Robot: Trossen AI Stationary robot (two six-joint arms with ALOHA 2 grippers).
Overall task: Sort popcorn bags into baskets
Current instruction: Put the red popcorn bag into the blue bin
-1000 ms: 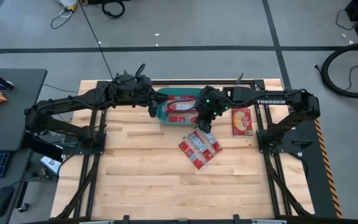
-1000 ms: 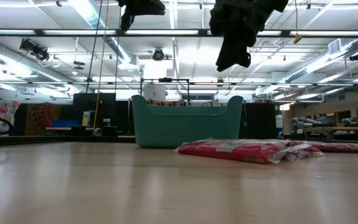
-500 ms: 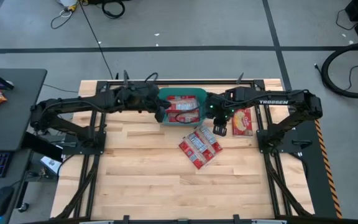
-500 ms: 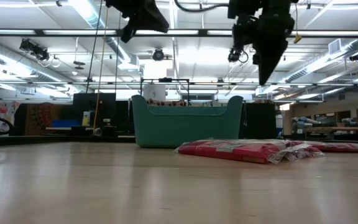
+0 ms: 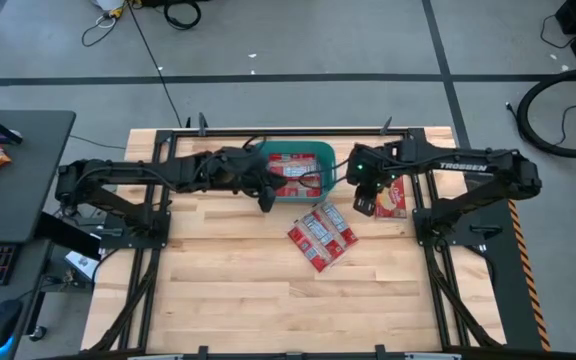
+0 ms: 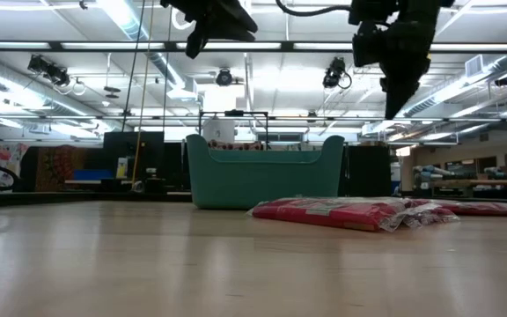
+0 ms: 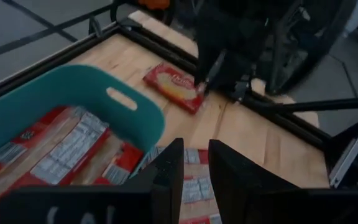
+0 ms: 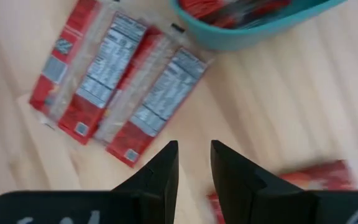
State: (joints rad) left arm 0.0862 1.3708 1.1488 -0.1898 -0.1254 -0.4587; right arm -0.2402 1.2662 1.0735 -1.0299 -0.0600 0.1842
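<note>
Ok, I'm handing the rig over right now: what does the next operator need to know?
Left hand: empty, fingers slightly apart, raised at the tub's near-left corner.
Right hand: empty, fingers slightly apart, raised between the tub and the single bag to its right.
Done: several bags lie in the tub.
Left: a cluster of bags flat on the table in front of the tub, plus that single bag.
Likely next: right hand takes the single bag, since it hangs closest to it.

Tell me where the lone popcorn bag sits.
In the high view, the lone popcorn bag lies right of the teal tub, beside the right tool.
</note>
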